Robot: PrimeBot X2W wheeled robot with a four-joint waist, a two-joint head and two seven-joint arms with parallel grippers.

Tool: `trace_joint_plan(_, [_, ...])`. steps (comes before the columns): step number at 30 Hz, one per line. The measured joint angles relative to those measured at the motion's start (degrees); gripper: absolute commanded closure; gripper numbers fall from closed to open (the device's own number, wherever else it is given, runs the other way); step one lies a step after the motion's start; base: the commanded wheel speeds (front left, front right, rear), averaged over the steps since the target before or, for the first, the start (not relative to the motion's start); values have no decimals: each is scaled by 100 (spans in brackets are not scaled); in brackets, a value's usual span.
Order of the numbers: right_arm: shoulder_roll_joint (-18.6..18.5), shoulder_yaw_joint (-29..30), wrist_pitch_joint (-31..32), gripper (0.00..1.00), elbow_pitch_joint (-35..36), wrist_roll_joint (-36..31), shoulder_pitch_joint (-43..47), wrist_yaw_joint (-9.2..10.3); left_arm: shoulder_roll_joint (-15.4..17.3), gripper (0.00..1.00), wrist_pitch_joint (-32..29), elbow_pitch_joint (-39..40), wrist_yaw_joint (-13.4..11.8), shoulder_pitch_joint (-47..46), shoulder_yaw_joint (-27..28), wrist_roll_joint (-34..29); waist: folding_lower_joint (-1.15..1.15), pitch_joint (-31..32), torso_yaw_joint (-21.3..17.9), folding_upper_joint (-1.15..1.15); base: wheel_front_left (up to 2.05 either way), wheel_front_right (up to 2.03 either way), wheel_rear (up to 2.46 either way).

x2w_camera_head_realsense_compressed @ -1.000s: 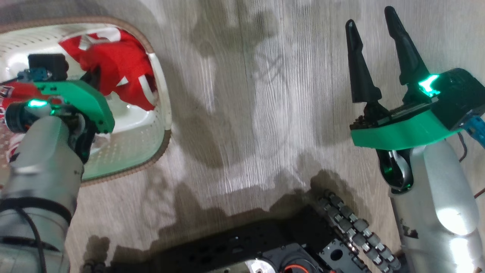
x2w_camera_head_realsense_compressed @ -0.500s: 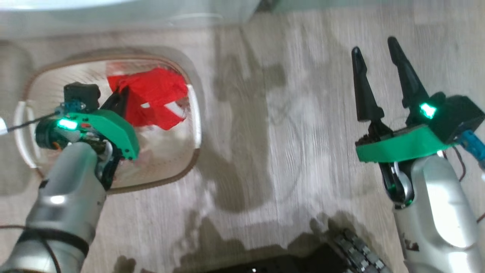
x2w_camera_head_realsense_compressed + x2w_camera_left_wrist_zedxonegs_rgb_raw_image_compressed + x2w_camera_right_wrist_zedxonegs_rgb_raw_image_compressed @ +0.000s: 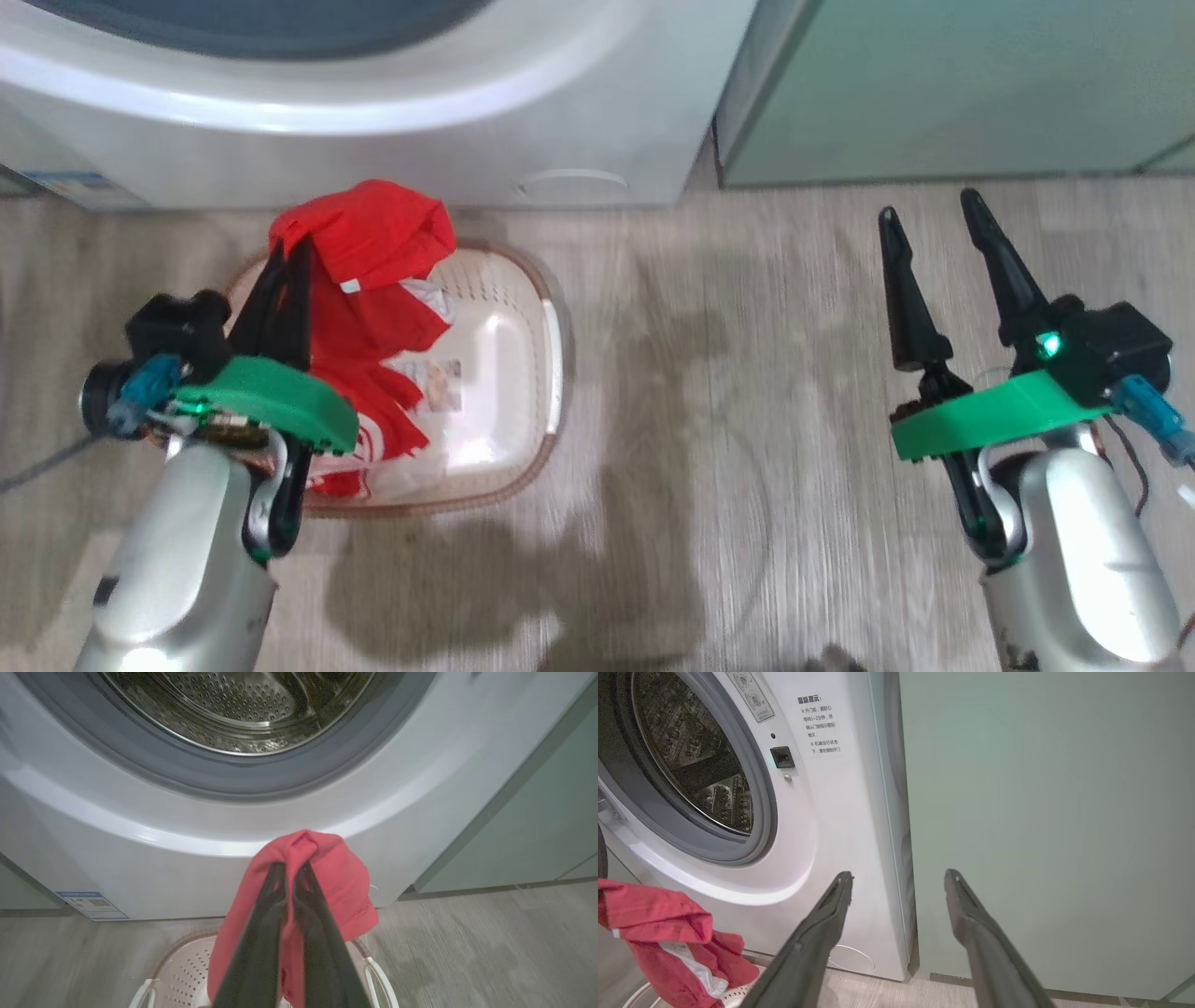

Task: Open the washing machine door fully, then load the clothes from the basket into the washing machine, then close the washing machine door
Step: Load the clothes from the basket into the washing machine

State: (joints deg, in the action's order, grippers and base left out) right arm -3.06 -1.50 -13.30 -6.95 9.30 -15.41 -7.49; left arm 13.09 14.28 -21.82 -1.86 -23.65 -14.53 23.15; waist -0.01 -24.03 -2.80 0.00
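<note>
My left gripper is shut on a red garment with white trim and holds it up above the cream basket. In the left wrist view the two fingers pinch the red garment just below the washing machine, whose steel drum lies open behind the grey gasket. More red and white fabric hangs down into the basket. My right gripper stands open above bare floor at the right. The red garment shows at the right wrist view's lower left. The door is out of view.
A pale green cabinet stands right of the machine and faces the right gripper. A round filter cap sits low on the machine's front. Wood-look floor spreads between the basket and the right arm.
The head camera has tilted up, so the machine and cabinet came into view. My left gripper has lifted the red garment out of the basket toward the machine. The right gripper stays open.
</note>
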Motion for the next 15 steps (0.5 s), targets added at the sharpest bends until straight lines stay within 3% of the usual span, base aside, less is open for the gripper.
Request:
trace_joint_plan(7, [0,145,196,0,2,-64,237,0,15,100,1,1226,-246,622,208,-216,0,599,189,0,0,0,0])
trace_joint_plan(15, [1,187,390,0,103,-68,713,0,162,100,-80,1987,-508,1344,222,-366,0,1239,281,0,0,0,0])
